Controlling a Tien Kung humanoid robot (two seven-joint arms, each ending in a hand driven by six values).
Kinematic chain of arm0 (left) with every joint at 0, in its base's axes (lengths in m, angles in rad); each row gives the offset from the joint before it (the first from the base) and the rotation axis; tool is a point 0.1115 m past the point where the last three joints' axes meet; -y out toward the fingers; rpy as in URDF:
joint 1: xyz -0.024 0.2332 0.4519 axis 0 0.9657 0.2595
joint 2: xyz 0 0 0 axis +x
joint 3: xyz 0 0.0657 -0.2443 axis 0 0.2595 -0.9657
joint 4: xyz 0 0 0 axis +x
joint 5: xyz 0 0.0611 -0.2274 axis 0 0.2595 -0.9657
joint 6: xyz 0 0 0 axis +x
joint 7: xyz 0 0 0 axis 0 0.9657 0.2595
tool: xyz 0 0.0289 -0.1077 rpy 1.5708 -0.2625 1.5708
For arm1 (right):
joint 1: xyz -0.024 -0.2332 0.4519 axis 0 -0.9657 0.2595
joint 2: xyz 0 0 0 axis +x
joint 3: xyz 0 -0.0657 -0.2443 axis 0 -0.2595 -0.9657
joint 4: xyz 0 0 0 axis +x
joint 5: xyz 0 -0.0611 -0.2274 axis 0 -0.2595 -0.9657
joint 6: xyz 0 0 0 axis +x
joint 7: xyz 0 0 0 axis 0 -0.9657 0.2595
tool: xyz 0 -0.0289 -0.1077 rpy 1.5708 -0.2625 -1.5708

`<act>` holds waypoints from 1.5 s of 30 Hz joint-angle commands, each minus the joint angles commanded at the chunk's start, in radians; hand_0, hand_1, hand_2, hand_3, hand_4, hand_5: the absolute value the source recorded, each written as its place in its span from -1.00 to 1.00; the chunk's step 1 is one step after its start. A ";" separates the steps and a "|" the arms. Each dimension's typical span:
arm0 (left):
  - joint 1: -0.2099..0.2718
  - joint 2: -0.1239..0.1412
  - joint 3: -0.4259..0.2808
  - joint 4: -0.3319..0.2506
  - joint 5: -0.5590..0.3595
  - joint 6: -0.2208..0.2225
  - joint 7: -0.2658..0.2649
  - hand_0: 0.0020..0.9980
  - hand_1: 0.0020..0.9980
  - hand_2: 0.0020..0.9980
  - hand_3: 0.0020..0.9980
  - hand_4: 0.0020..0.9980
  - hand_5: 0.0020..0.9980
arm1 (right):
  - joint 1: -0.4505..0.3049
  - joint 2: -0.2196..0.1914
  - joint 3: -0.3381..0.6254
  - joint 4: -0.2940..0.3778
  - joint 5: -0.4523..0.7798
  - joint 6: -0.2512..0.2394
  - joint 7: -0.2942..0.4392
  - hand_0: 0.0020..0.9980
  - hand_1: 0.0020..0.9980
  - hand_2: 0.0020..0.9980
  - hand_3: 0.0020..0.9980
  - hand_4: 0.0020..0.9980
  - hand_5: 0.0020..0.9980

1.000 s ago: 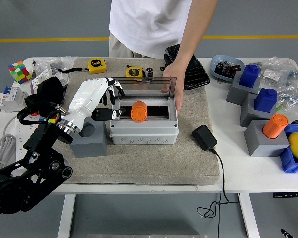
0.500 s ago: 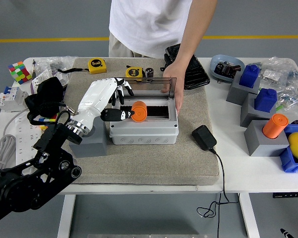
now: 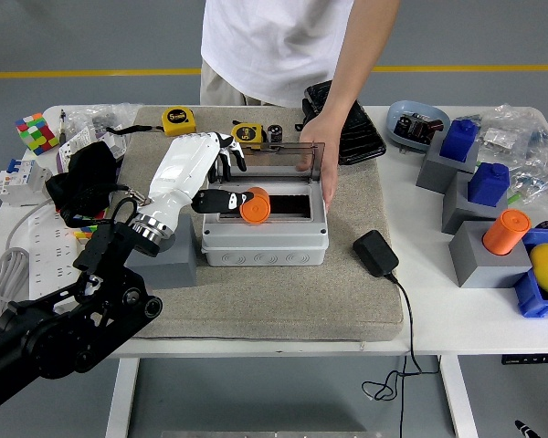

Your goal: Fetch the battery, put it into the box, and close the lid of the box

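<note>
Head view shows my left hand (image 3: 210,178) loosely open beside the battery (image 3: 254,205), already inside the box (image 3: 265,239); lid (image 3: 283,157) at twelve o'clock awaits closing.

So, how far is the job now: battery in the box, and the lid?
Done, it seems: the orange cylindrical battery lies inside the grey plastic box. In hand: the robot's white left hand is at the box's left end, thumb against the battery, not clearly gripping. Left: the smoky transparent lid stands open; a person's hand rests at it. It must be closed.
</note>
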State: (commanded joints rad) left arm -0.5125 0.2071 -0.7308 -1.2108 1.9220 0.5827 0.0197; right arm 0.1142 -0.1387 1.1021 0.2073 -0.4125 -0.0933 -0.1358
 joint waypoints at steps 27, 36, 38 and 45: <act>0.010 0.027 0.015 -0.058 -0.021 -0.018 0.022 -0.81 -0.77 -0.57 -0.41 1.00 -0.86 | 0.001 -0.001 0.005 0.004 -0.004 -0.001 0.001 0.32 0.33 0.34 0.11 0.92 -0.11; -0.009 0.011 0.030 -0.011 -0.019 -0.003 0.012 -0.81 -0.78 -0.58 -0.44 1.00 -0.86 | 0.001 0.000 0.000 0.005 -0.002 -0.002 0.001 0.32 0.33 0.34 0.11 0.92 -0.11; -0.016 0.003 0.035 0.011 -0.014 0.003 0.008 -0.81 -0.78 -0.58 -0.44 1.00 -0.86 | 0.001 0.001 -0.002 0.006 -0.001 -0.002 0.001 0.32 0.33 0.34 0.11 0.92 -0.11; -0.036 -0.016 0.051 0.058 -0.016 0.013 -0.007 -0.82 -0.78 -0.59 -0.45 1.00 -0.88 | 0.002 0.002 -0.006 0.007 0.000 -0.004 0.001 0.32 0.33 0.35 0.10 0.92 -0.11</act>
State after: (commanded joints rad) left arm -0.5484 0.1913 -0.6802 -1.1531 1.9061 0.5958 0.0122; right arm 0.1163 -0.1371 1.0964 0.2139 -0.4126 -0.0971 -0.1346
